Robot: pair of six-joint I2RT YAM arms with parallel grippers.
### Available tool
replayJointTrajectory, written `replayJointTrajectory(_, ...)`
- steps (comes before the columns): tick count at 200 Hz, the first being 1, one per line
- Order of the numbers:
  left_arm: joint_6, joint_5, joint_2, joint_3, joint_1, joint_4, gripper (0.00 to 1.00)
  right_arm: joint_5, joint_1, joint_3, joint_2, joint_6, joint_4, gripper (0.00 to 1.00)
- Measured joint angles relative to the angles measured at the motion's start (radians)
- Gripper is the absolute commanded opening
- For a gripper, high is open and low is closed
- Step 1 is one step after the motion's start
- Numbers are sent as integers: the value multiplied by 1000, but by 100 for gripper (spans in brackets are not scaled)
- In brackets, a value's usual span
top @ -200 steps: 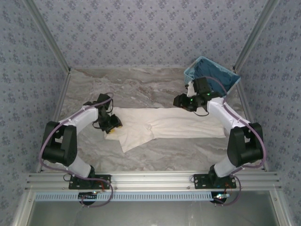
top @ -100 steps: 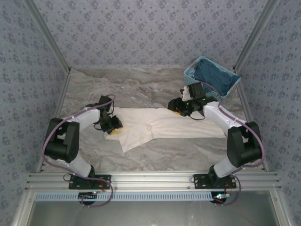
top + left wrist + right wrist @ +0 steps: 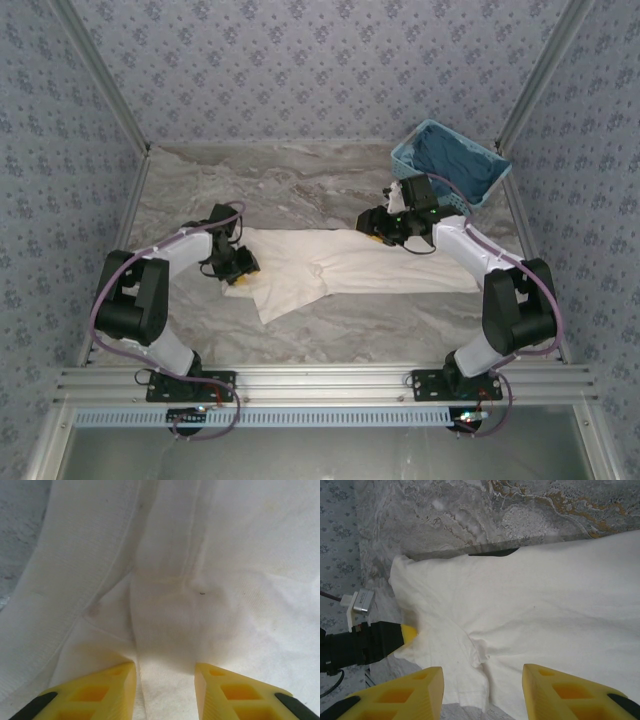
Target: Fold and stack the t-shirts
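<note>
A cream-white t-shirt [image 3: 350, 265] lies spread out and wrinkled across the middle of the marble table. My left gripper [image 3: 240, 268] is pressed down onto the shirt's left end. In the left wrist view its yellow fingers [image 3: 107, 690] stand apart over the t-shirt [image 3: 225, 555], not yet gripping it. My right gripper [image 3: 375, 232] hovers over the shirt's far edge near the middle. Its jaws [image 3: 482, 675] stand open above the t-shirt [image 3: 545, 595] with nothing between them. The left gripper [image 3: 412, 632] shows at the shirt's corner in that view.
A light-blue lattice basket [image 3: 450, 165] stands at the back right corner, just behind the right arm. Bare marble table [image 3: 290, 185] stretches behind the shirt and in front of it. Patterned walls close in the table on three sides.
The right gripper has shifted slightly left over the shirt's far edge. The left gripper's jaws have narrowed over the cloth; that arm has barely moved.
</note>
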Motion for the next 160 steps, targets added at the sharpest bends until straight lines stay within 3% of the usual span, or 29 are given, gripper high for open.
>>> replayJointTrajectory(106, -28, 2, -4, 41, -24, -30, 0, 0, 0, -5, 0, 8, 7, 45)
replayJointTrajectory(160, -36, 2, -28, 143, -24, -135, 0, 0, 0, -6, 0, 14, 7, 45)
